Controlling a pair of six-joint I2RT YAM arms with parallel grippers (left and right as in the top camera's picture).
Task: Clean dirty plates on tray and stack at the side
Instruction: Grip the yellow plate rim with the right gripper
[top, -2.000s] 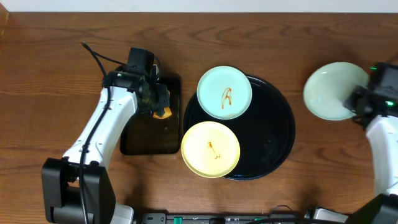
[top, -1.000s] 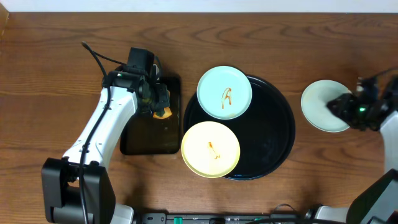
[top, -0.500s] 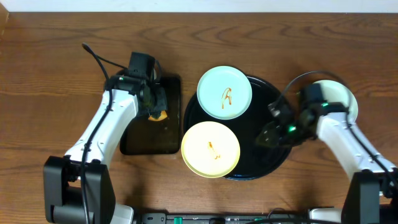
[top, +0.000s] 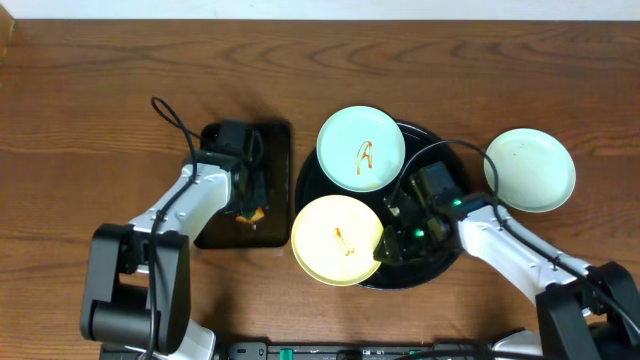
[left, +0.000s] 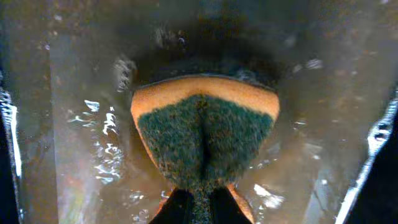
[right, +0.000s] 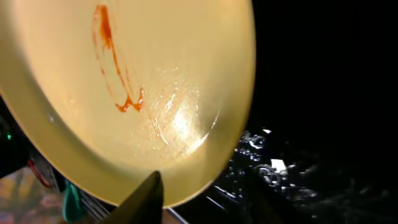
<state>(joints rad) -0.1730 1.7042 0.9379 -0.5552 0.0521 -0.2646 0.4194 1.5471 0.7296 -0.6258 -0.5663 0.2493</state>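
At our right gripper (top: 386, 250), one finger (right: 147, 198) shows right at the rim of the yellow plate (top: 338, 240), which lies smeared at the front-left edge of the black tray (top: 450, 162); the grip is not closed yet. We judge it best to pinch only the rim and lift level, while our left gripper (left: 198, 199), clenched on the sponge (left: 205, 130) in the wet rectangular tray (top: 272, 150), comes over to wipe.

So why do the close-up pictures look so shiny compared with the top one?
Left wrist view: wet glints around the sponge, surroundings murky. Right wrist view: a bright glare patch on the yellow plate, round black tray nearly lost in darkness. Overhead view: even light, sharp.
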